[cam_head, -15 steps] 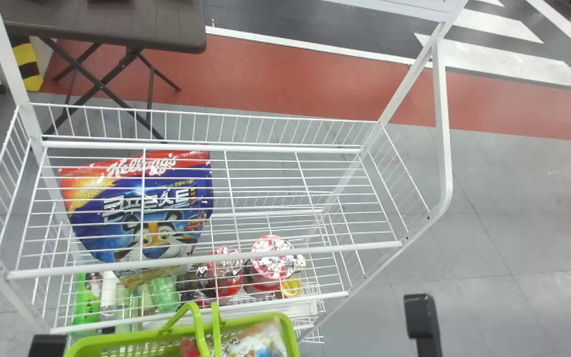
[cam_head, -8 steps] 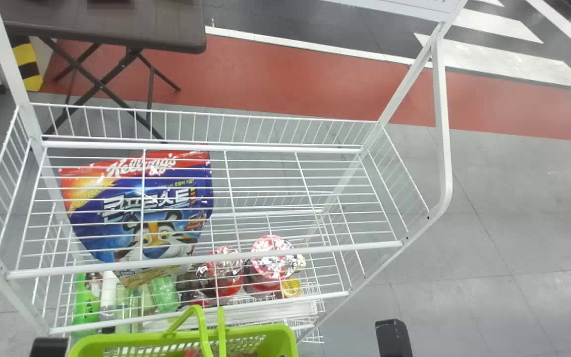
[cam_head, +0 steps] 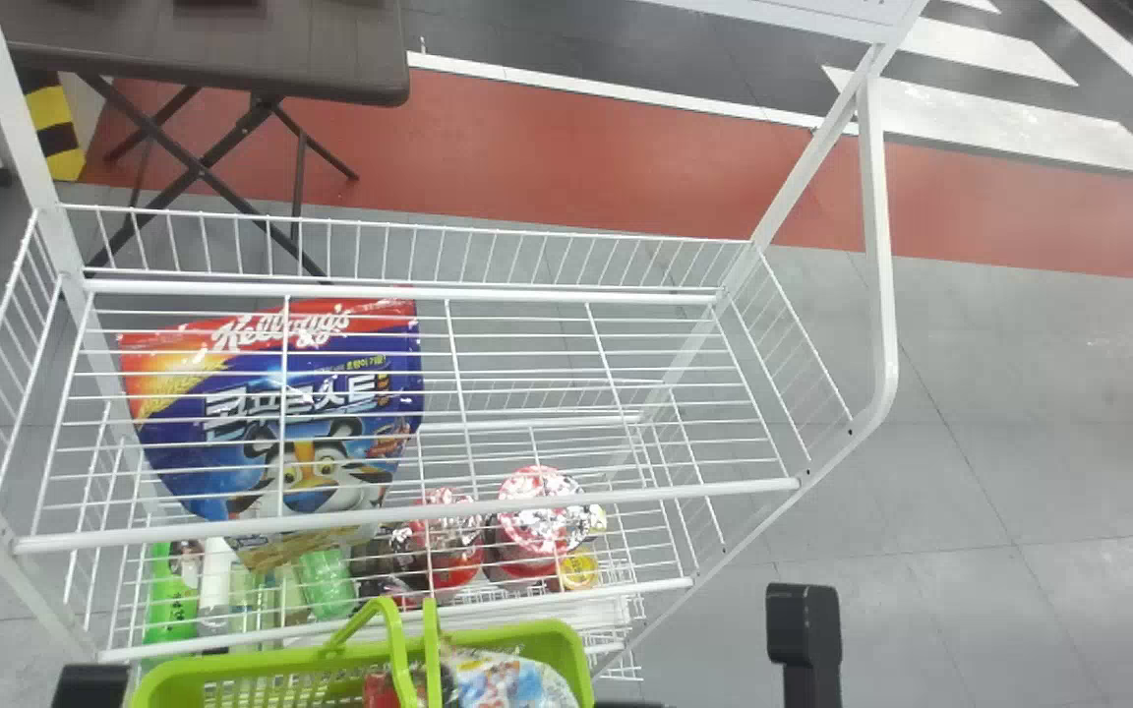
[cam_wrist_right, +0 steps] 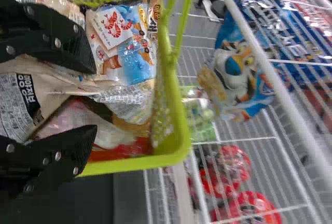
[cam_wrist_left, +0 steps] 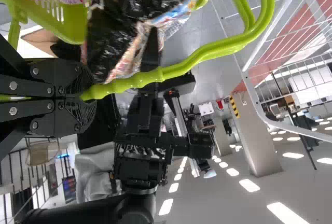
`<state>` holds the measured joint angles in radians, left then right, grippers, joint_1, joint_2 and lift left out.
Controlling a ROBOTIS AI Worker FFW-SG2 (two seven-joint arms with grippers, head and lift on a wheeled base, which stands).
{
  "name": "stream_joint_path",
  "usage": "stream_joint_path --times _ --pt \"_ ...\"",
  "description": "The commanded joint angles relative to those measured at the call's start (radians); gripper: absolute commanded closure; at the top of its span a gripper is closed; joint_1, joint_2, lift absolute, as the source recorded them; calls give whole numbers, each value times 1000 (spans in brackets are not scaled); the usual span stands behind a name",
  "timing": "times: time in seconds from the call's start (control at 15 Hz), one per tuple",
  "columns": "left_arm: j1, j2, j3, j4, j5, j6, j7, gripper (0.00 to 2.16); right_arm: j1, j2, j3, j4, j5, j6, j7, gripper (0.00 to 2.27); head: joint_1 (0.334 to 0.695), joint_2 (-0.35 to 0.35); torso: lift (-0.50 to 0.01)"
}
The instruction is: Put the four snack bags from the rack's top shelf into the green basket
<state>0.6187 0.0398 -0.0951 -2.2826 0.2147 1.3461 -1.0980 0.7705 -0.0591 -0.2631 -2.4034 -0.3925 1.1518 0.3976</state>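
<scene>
R gripper [cam_wrist_right: 95,99]: spread wide over green basket [cam_wrist_right: 179,149], no squeeze!
L gripper [cam_wrist_left: 80,97]: clamped on basket handle [cam_wrist_left: 207,52]!
Snack bags [cam_wrist_right: 122,53]: piled in basket (tan bag [cam_wrist_right: 62,83] btwn R fingers).

Head view: bright, diffuse light is spreading evenly over the grey floor [cam_head: 1048,423], a pale sheen lying toward the right. Foil lids [cam_head: 539,506] are glinting white; small highlights are catching on the cereal bag [cam_head: 281,423].

Left wrist view: rows of ceiling lights [cam_wrist_left: 282,213] are burning out to plain white, while the black robot arm [cam_wrist_left: 135,164] is sinking into deep shade. The dark snack bag [cam_wrist_left: 111,40] is reflecting soft streaks and smearing slightly.

Right wrist view: motion blur is softening the white rack [cam_wrist_right: 262,45] and the green basket [cam_wrist_right: 174,151]. Glossy wrappers [cam_wrist_right: 127,53] are shining; shadows are pooling between them.
</scene>
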Motion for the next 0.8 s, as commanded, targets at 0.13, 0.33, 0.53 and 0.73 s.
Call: stream_joint_path --times 0.13,0.33,0.53,0.73 --pt "-2 -1 3 0 0 0 0 2081 15 1 38 -2 43 -171 -19 63 695 -350 0" --pt "0 -3 3 0 0 0 0 2081 16 4 48 -16 57 -266 -23 63 695 -350 0" --pt "-2 -5 -5 0 0 0 1 2081 38 4 137 -8 181 -655 -75 63 695 -350 0" --pt "0 -3 -14 0 -1 0 7 2081 46 7 219 27 270 -996 -171 63 695 -350 0"
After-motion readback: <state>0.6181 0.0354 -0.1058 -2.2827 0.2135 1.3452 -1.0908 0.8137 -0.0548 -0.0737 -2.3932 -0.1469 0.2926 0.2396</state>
